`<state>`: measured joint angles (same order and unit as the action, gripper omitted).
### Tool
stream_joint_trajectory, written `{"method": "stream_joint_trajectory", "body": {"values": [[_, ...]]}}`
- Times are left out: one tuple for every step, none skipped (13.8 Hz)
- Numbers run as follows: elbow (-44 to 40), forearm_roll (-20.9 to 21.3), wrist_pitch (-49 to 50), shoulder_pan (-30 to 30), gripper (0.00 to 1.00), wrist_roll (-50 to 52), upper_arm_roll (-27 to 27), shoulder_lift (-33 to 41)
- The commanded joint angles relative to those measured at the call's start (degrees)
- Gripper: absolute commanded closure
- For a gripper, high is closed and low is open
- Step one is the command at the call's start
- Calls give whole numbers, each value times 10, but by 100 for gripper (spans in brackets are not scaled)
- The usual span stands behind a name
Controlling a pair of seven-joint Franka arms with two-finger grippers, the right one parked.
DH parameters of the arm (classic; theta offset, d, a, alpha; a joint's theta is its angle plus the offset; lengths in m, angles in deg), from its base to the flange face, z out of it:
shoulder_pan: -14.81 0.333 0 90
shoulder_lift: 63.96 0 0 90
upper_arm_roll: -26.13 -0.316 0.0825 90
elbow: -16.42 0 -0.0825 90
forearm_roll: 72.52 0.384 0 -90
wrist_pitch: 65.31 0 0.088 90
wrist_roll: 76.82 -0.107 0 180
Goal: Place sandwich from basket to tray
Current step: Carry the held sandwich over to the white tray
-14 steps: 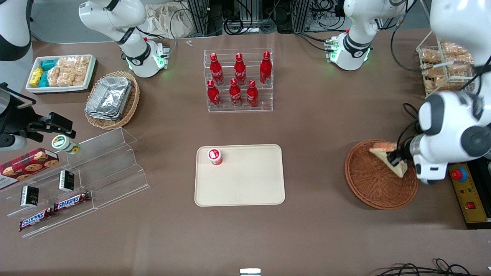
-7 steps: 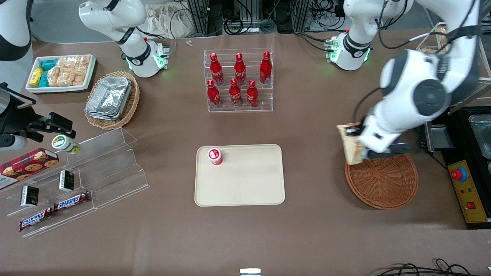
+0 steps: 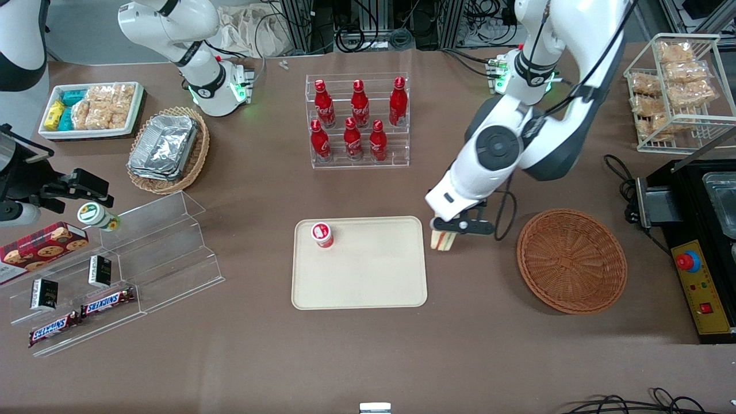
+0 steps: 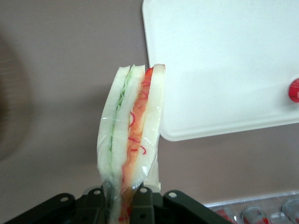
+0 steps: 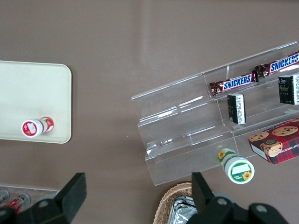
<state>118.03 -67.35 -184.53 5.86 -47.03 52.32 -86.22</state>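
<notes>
One sandwich [image 3: 443, 241], clamped in the gripper [image 3: 447, 234] jaws, has left the basket [image 3: 571, 260] and now hangs just beside the tray [image 3: 359, 287] rim.

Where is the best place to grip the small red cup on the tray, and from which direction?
Probably from above, claw fingers across the round body of the red cup below its white lid: it stands upright on the tray. The claw holds the sandwich now.

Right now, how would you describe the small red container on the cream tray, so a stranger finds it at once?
Start from the cream tray at the table's middle, beside which the gripper holds the sandwich. The small red container stands upright in a tray corner toward the parked arm's end, on the bottle rack's side. Unlike the rack's bottles, it is short with a white lid.
</notes>
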Motion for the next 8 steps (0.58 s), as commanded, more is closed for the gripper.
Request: {"method": "stream_joint_trajectory", "body": {"values": [[-76,56,-22,-37,100,68,-1,-96],[-112,88,-22,-46,100,104,-2,-131],[-133,122,-22,-57,100,139,-2,-163],[-149,150,-23,-69,100,167,-2,-188],[-166,172,-23,-75,100,185,-2,-209],[-180,186,-24,-76,100,198,-2,-225],[-190,191,-24,-77,100,200,-2,-234],[-193,192,-27,-83,100,200,-2,-240]]}}
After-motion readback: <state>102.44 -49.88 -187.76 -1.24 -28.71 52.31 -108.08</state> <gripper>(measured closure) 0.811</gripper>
